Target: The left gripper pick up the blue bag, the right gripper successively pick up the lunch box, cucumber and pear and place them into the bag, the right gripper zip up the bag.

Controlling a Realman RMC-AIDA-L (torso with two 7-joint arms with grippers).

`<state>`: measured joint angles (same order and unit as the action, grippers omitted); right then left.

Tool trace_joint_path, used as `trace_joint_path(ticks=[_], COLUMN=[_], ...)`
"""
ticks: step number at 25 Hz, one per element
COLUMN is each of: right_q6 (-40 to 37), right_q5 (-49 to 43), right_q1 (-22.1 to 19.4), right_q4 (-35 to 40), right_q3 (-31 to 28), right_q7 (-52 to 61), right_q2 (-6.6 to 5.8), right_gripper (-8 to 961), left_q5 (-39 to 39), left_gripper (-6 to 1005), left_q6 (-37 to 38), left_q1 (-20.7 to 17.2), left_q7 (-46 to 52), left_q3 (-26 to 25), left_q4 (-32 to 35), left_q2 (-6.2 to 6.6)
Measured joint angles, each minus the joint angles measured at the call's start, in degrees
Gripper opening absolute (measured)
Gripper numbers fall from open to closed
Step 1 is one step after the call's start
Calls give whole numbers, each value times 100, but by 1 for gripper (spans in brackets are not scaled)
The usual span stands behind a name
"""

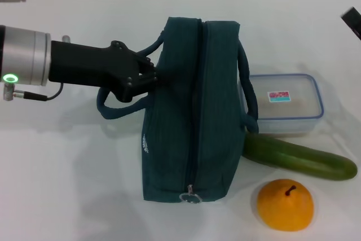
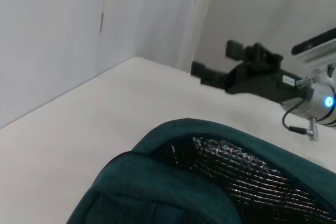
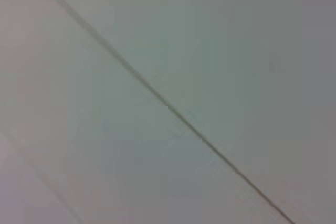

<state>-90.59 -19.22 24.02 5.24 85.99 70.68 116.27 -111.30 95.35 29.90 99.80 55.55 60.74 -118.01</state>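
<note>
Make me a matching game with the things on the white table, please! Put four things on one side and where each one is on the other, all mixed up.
Things:
1. dark teal fabric bag
2. clear plastic lunch box with a blue-edged lid
3. long dark green cucumber
4. round orange-yellow pear

Places:
A. nearest the robot, on its right side
B. between the lunch box and the pear
C. in the middle, with the left gripper at its handle
D. beside the bag, behind the cucumber

Pairs: 1-C, 2-D, 3-B, 4-A
</note>
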Motion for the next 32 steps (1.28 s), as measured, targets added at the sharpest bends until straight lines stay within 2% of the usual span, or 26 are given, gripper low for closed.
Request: trace_joint_path(ticks=[8, 14, 24, 32], right_q6=[149, 339, 888, 1159], right_q5=[15, -12, -118, -288], right_q1=[-396, -409, -410, -373], right_q4=[-200, -509, -480, -347], right_q3=[2, 11, 146, 348], right_q7=[511, 952, 1662, 1853], right_q2=[0, 0, 0, 0], right_gripper=[837, 838, 803, 767], left_q5=[5, 9, 77, 210], left_gripper=[44, 44, 44, 44], left_q6=[-8, -35, -329, -355], left_q1=[26, 85, 89, 79], left_q7=[-24, -45, -258, -369], left_q3=[0, -1, 20, 49], left_q4=[-7, -16, -173, -253], left_q2=[-6, -19, -133, -149])
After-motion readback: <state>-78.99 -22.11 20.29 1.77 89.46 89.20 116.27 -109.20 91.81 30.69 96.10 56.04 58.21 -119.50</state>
